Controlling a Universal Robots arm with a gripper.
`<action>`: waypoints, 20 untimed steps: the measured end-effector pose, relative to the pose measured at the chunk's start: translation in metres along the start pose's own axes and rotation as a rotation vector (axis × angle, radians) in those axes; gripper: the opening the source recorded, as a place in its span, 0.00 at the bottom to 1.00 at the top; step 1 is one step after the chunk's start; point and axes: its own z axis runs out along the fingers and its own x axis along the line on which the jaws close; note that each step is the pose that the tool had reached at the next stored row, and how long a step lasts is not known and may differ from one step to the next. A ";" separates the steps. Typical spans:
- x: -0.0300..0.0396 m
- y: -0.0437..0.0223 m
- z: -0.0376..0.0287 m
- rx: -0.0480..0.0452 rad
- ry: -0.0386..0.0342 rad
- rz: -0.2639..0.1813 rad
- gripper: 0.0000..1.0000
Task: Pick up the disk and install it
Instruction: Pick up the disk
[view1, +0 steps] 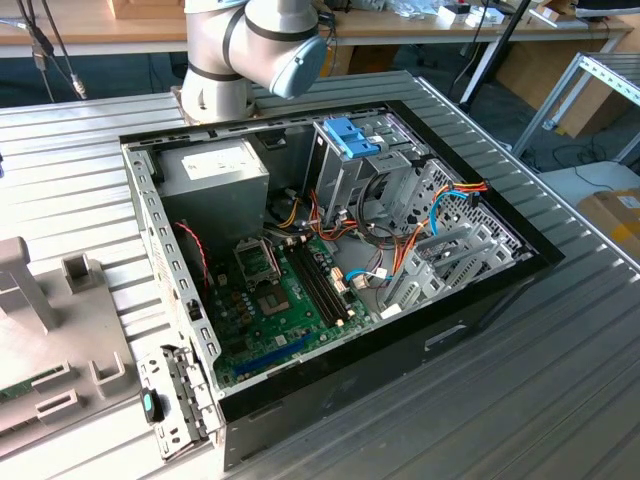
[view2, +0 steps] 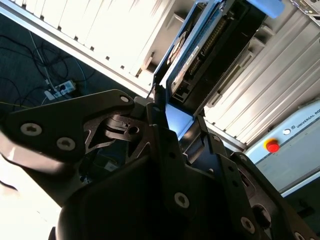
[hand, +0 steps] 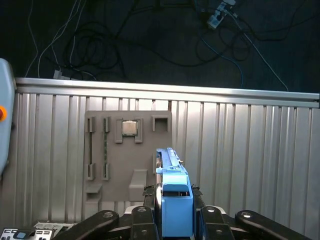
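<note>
Clamping the disk (hand: 175, 212) between its two fingers (hand: 148, 192), the gripper (hand: 172, 194) is closed only as far as the drive's thickness allows. It pinches one short end across the light-blue rail frame. From the jaws the disk stands straight out at twelve o'clock along the gripper's own line of reach, so its long axis carries on from the hand rather than lying across it. In the first wrist view it is seen edge-on. In the second wrist view the gripper (view2: 177, 117) holds the near end and the disk (view2: 187, 50) reaches away from it.

Beyond the disk's far end lies the ribbed table (hand: 250, 150), with a grey fixture plate (hand: 112, 165) bearing a processor chip (hand: 129, 128), well apart from the drive.

Farther off, in the exterior view, the open computer case (view1: 400, 345) lies on the table, with the blue-tabbed drive cage (view1: 352, 140) at about one o'clock from the case's middle.

By this showing the pick-up is done and the install is not. The install turns on bringing the disk's long axis into line with that cage. Which way the cage lies from the hand cannot be told.
</note>
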 end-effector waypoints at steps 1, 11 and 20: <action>0.0000 -0.0032 0.0000 0.0002 0.0000 0.000 0.37; 0.0001 -0.0371 -0.0005 0.0002 -0.0001 0.000 0.37; 0.0000 -0.0638 -0.0009 0.0001 -0.0001 0.000 0.37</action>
